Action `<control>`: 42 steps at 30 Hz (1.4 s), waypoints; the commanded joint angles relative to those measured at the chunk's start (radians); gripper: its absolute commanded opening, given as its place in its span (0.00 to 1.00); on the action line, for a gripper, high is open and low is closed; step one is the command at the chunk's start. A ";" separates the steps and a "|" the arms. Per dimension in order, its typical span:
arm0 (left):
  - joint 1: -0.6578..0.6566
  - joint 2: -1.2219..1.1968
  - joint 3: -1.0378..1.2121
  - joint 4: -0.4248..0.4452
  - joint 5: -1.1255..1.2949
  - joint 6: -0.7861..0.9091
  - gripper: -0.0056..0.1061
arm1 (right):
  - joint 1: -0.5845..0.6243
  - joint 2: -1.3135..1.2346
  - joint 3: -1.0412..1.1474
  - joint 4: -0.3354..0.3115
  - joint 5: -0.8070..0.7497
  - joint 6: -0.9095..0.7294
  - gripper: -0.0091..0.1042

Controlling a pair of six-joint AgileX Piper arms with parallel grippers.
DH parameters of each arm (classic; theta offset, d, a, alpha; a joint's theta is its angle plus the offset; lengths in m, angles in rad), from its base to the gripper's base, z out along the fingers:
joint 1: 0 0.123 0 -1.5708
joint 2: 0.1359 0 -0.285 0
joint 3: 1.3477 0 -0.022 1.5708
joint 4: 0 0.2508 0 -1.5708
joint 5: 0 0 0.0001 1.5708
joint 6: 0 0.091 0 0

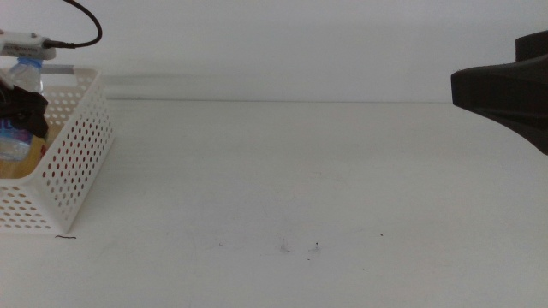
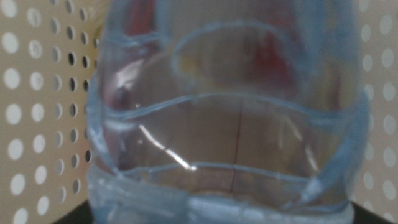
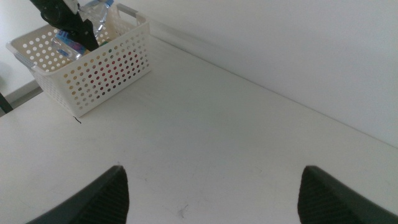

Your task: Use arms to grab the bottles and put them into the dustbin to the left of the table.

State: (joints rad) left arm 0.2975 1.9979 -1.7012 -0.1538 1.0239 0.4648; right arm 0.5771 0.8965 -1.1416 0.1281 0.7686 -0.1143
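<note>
The dustbin [image 1: 75,158] is a white perforated basket at the table's left edge. Above it, my left gripper [image 1: 24,107] is shut on the clear water bottle [image 1: 26,74], whose blue cap points up toward the wrist housing. The bottle [image 2: 224,124] fills the left wrist view, with the dustbin's perforated wall [image 2: 37,93] behind it and a red blur showing through the plastic. Yellow and blue items lie low inside the dustbin, partly hidden. My right gripper [image 3: 227,199] hangs open over the bare table [image 3: 205,124] and appears at the right side of the middle view [image 1: 484,85].
The dustbin [image 3: 93,68] and the left arm [image 3: 62,15] show far off in the right wrist view. A few dark specks [image 1: 300,246] mark the white tabletop near the front. A pale wall runs along the table's back edge.
</note>
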 commanded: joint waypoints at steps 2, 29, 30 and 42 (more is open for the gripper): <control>0.001 -0.009 -0.016 -0.029 -0.029 0.013 0.72 | 0.002 -0.005 -0.008 -0.004 -0.011 -0.010 0.88; -0.508 -1.169 0.811 -0.069 -0.508 -0.156 0.87 | 0.002 -0.005 -0.008 -0.004 -0.011 -0.010 0.88; -0.508 -1.169 0.811 -0.069 -0.508 -0.156 0.87 | 0.002 -0.005 -0.008 -0.004 -0.011 -0.010 0.88; -0.508 -1.167 0.811 0.059 -0.485 -0.420 0.87 | 0.002 -0.005 -0.008 -0.004 -0.011 -0.010 0.88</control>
State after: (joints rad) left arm -0.2079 0.8336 -0.8958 -0.1384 0.5309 0.1167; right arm 0.5771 0.8965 -1.1416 0.1281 0.7686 -0.1143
